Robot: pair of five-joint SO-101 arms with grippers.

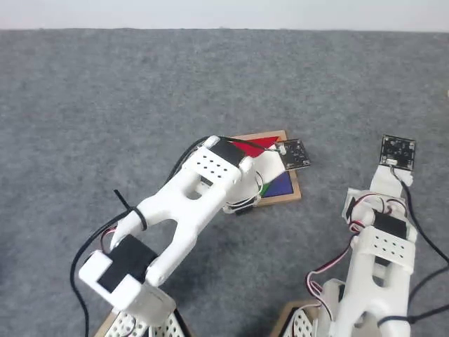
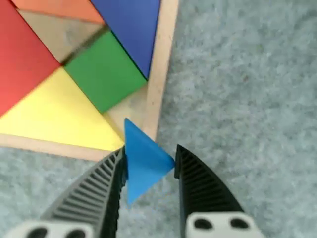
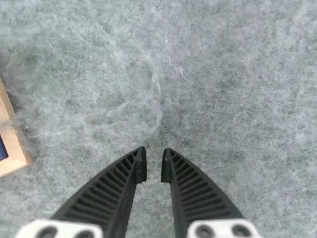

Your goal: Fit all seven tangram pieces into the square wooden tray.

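A robot's left gripper (image 2: 149,150) clamps a small light-blue plastic triangle (image 2: 143,163) between its two black ribbed fingers, just above the near corner of the square wooden tray (image 2: 161,89). The triangle's sharp tip points away from the gripper and reaches the tray's rim. Its long axis runs in line with the fingers, from the gripper towards the tray.

Five pieces lie flat inside the tray, one of each:
- a red triangle (image 2: 20,59)
- an orange piece (image 2: 59,10)
- a dark-blue piece (image 2: 131,25)
- a green square (image 2: 101,72)
- a yellow triangle (image 2: 54,116)

With the held triangle, six pieces can be counted. A bare patch of tray floor (image 2: 54,34) shows between the orange, red and green pieces.

From above, the tray sits mid-table on the grey carpet (image 1: 105,91), and the white left arm (image 1: 189,203) stretches over its left half from the near left. The white right arm (image 1: 382,246) stands well to the right of the tray. The right gripper (image 3: 154,166) is over carpet beside a tray corner, its fingers a narrow slit apart and holding nothing.
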